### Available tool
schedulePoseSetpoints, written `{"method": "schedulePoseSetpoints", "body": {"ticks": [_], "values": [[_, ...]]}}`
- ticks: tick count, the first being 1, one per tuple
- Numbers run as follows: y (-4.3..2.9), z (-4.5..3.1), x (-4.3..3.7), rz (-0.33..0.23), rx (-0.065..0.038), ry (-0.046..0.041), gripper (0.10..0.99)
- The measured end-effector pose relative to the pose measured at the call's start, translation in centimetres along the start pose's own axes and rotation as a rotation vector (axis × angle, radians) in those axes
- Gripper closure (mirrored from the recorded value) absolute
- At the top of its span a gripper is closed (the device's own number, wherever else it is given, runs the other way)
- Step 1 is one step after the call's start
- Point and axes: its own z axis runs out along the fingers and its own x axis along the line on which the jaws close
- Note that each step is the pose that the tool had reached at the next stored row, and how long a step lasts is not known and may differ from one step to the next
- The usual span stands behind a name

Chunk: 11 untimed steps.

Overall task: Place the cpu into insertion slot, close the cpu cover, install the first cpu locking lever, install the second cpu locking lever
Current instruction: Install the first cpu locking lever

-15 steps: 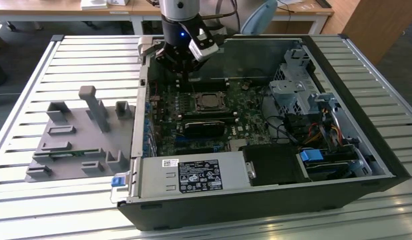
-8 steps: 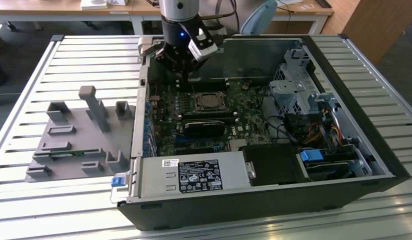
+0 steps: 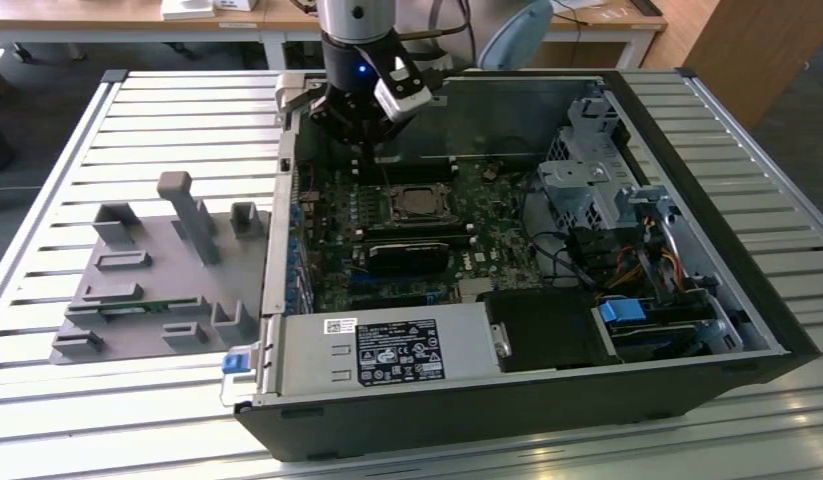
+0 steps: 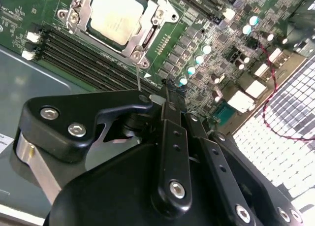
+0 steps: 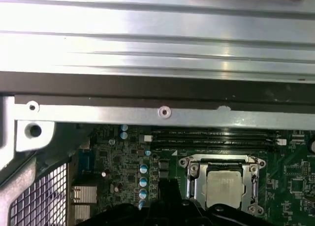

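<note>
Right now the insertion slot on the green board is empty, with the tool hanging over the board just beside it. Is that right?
Not quite: the insertion slot is not empty. The cpu lies in it, its grey metal top plain in the second wrist view. The rest holds: the tool hangs over the green board just beside the slot.

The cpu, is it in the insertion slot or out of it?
In. In both wrist views the cpu lies flat, grey top up, framed by the silvery rim of the insertion slot.

cpu cover (image 5: 193,186) partly behind tool (image 5: 166,196), seemingly
</note>
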Motion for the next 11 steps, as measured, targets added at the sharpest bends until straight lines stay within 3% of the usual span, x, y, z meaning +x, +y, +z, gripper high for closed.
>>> {"method": "schedulePoseSetpoints", "body": {"ticks": [3,11], "values": [[0.03,0.21,0.01,0.037,0.002,0.0003,0.980],[0.43,0.34,0.01,0.038,0.002,0.0002,0.980]]}}
